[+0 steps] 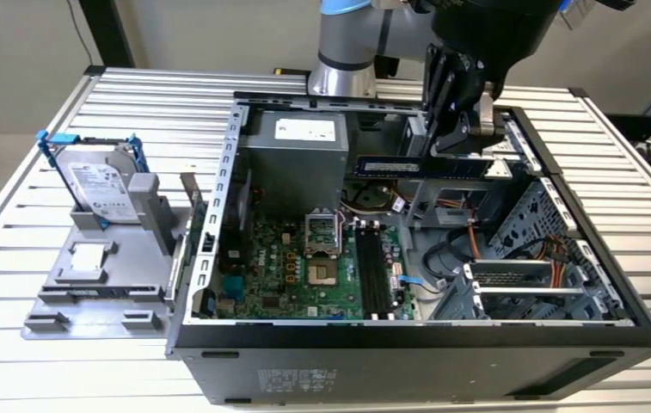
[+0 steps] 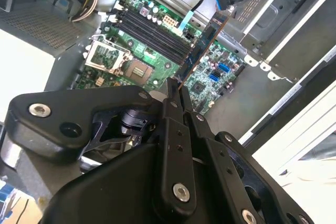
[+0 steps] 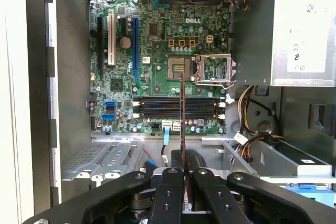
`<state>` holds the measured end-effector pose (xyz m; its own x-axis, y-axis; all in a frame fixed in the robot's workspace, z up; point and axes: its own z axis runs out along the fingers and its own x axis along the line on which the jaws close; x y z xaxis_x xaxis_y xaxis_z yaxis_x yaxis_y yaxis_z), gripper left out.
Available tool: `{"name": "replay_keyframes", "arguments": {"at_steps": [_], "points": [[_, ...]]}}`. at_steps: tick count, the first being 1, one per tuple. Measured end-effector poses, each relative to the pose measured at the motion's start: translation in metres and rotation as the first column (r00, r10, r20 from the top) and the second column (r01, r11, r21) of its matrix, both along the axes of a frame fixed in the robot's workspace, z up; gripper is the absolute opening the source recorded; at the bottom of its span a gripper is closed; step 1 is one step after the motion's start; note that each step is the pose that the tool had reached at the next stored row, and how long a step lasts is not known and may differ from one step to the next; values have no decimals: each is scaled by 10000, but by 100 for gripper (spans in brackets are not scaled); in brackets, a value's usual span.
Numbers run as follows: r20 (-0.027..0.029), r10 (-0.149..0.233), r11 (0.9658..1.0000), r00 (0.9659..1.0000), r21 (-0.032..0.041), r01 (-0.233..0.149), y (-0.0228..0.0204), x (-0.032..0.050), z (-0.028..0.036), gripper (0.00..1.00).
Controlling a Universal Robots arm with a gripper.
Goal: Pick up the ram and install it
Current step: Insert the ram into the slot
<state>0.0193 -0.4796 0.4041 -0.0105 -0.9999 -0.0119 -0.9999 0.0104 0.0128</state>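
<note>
One ram (image 1: 417, 166) is hanging above the open computer case (image 1: 417, 344), with the hand (image 1: 476, 146) clamping its fingers together on the stick's middle. In both wrist views the stick is showing edge-on, poised over the motherboard (image 3: 157, 51) and well apart from it. Judged from this, the pick-up is done and the seating is remaining: all four long black slots (image 3: 157, 107) are lying empty. Counted: one ram, one hand, four slots, one case, and one hard drive (image 1: 107, 185), standing in a grey holder (image 1: 84, 284) on the slatted desk (image 1: 4, 215), at the exterior view's left of the case.
</note>
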Motion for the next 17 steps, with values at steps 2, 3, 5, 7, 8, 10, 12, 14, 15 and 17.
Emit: {"name": "replay_keyframes", "arguments": {"at_steps": [2,3,5,7,8,10,12,14,15,17], "points": [[0,-18,10000,10000,0,18,0,0,0,0],[0,-103,9999,9999,0,103,0,0,0,0],[0,-415,9991,9991,-1,415,0,0,0,0],[0,-734,9973,9973,-1,734,0,0,1,0],[0,-866,9962,9962,0,866,0,0,0,0],[0,-1137,9935,9935,0,1137,0,0,0,0],[0,-1385,9904,9904,0,1385,0,0,0,0],[-1,-1623,9867,9867,0,1623,0,0,0,0],[-1,-1743,9847,9847,-1,1743,0,0,0,0],[-1,-1983,9801,9801,1,1983,0,0,0,0]]}}
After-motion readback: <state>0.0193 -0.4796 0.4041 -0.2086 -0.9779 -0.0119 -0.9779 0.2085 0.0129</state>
